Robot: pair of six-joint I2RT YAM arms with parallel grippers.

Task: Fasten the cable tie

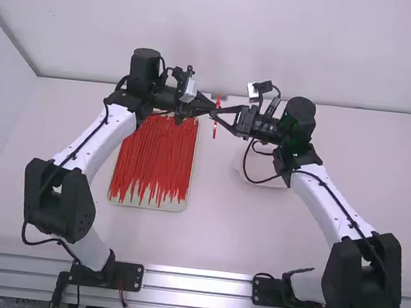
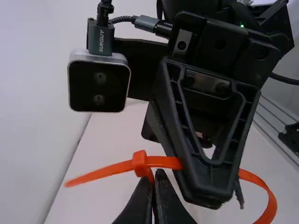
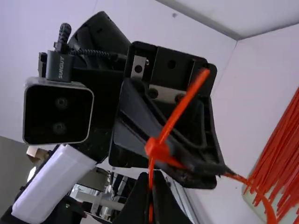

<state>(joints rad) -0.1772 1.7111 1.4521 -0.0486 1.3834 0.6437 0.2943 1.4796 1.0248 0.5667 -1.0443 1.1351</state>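
White table [image 1: 321, 158], plain white walls behind. Both arms reach toward the far middle and meet nose to nose above the table. Cable tie [image 1: 214, 124] is held off the surface between them, near the far right corner of the tray [image 1: 149, 205]. Left claw [image 2: 153, 186]: narrow, fingers pinched onto the strap right under the tie head [image 2: 140, 161]. Right claw [image 3: 149, 185]: also narrow, clamped on the strap just below the head. Strap is threaded through the head: one free end sticks out straight, and the rest curves round in a loop that passes behind the right claw's black frame. Clutter: the tray carries a dense pile of red spare ties [image 1: 154, 160], lying beside the left arm and apart from the held tie. White flat item [image 1: 261, 180] sits on the table under the right arm; can't tell what it is. Blockers: seen from each wrist, the opposite claw's body stands directly behind the tie with its wrist camera [image 2: 98, 86] beside it, and the body hides part of the loop.
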